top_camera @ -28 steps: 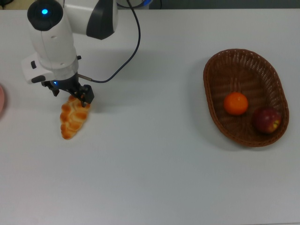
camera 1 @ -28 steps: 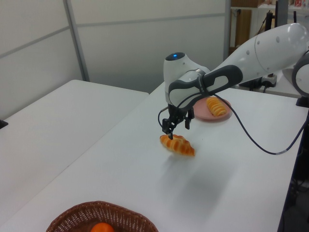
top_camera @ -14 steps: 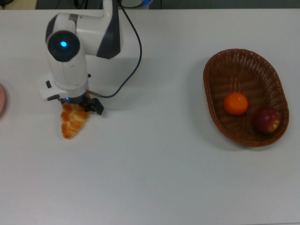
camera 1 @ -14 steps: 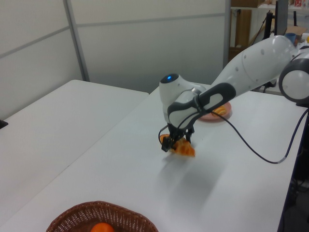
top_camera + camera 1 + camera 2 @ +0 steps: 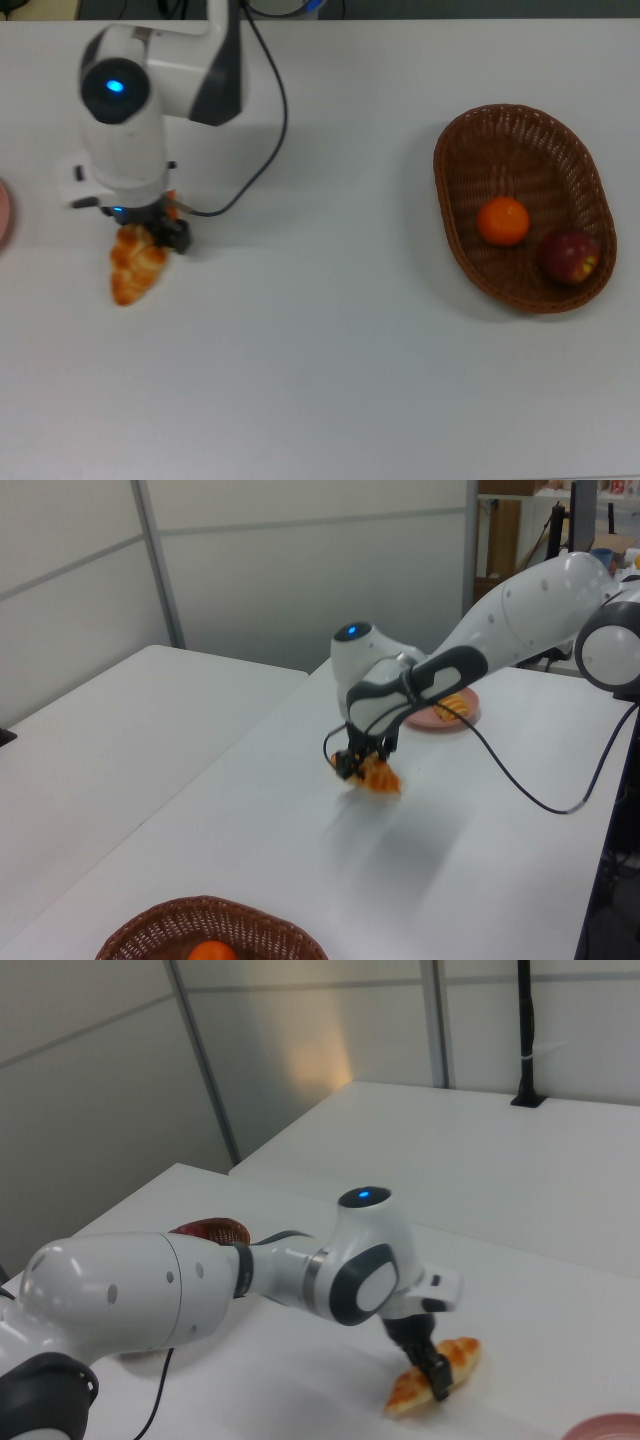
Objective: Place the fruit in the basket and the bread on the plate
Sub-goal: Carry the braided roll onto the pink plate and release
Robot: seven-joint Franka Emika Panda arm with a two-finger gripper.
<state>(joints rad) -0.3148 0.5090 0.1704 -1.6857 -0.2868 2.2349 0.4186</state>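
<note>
The hand (image 5: pixel 148 228) is closed on one end of the braided loaf (image 5: pixel 133 268), gripping it at the end nearest the arm; in the right view one finger crosses the loaf near its middle. In the top view the loaf's long axis runs from the hand toward the lower left, its free tip pointing away from the arm. In the left view a gap between loaf and shadow suggests it hangs just clear of the tabletop (image 5: pixel 320 380), tilted. The plate (image 5: pixel 3 214) shows only as a pink sliver at the top view's left edge, near the hand and well apart from the basket (image 5: pixel 580 150) at the top view's right. In the left view the plate lies beyond the arm and carries the paler striped loaf (image 5: pixel 452 706). The orange (image 5: pixel 502 221) and the apple (image 5: pixel 571 256) rest inside the basket, so the fruit step appears complete. The coming move likely turns on carrying the braided loaf toward the top view's left, with the free tip leading onto the plate beside the striped loaf.
</note>
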